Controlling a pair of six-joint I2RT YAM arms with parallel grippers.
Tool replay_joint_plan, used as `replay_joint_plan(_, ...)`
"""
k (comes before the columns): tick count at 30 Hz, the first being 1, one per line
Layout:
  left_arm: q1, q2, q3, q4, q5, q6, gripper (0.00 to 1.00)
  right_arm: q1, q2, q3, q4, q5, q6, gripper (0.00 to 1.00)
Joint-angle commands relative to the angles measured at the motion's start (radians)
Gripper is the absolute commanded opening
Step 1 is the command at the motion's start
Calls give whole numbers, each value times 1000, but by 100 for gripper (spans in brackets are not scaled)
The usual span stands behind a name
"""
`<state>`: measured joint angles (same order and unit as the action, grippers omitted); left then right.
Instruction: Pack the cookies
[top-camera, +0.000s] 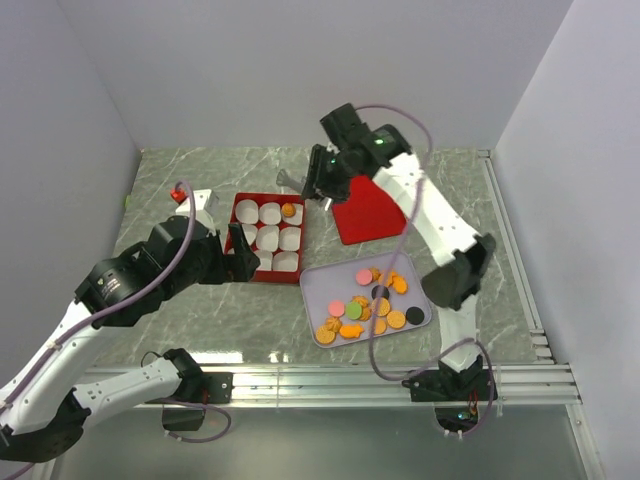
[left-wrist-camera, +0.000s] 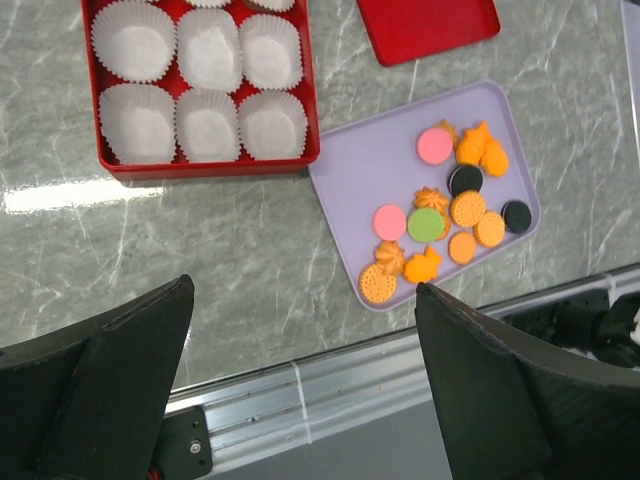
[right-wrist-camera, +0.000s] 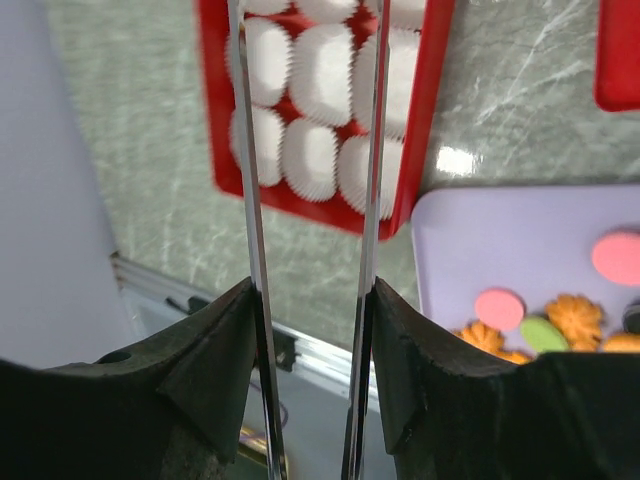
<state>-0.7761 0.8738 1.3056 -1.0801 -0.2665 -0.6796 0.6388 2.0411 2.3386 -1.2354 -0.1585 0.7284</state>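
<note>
Several cookies (top-camera: 365, 305), mostly orange with a few pink, green and black, lie on a lavender tray (top-camera: 320, 280); they also show in the left wrist view (left-wrist-camera: 450, 215) and the right wrist view (right-wrist-camera: 545, 325). One orange cookie (top-camera: 289, 210) sits in a paper cup in the red box (top-camera: 233, 215). My right gripper (top-camera: 325, 188) is shut on metal tongs (right-wrist-camera: 250, 150), held high near the box's back right corner. My left gripper (top-camera: 240, 255) is open and empty, above the box's near left corner.
The red box holds several white paper cups (left-wrist-camera: 210, 70). A red lid (top-camera: 368, 210) lies behind the tray. A small red and white part of my left arm shows at the back left. An aluminium rail (top-camera: 330, 375) runs along the table's near edge.
</note>
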Motion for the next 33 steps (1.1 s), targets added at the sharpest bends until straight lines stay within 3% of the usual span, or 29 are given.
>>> replay_joint_plan(1,-5,-21,26,40,-60,-41,99,-8,-195,-71,10,28,-15,53)
replay_joint_plan(6,-3,-21,23,68,-88,-90,99,-8,-404,-301,24,74,-4,52)
replay_joint_plan(12,-3,-21,-41,154,47,-86,99,-8,-610,-603,8,134,-9,51)
replay_joint_plan(20,-3,28,-80,236,105,-113,97,-25,-889,-959,-33,215,37,51)
replay_joint_plan(33,-5,102,-95,312,164,-141,92,-64,-960,-1087,-176,307,62,50)
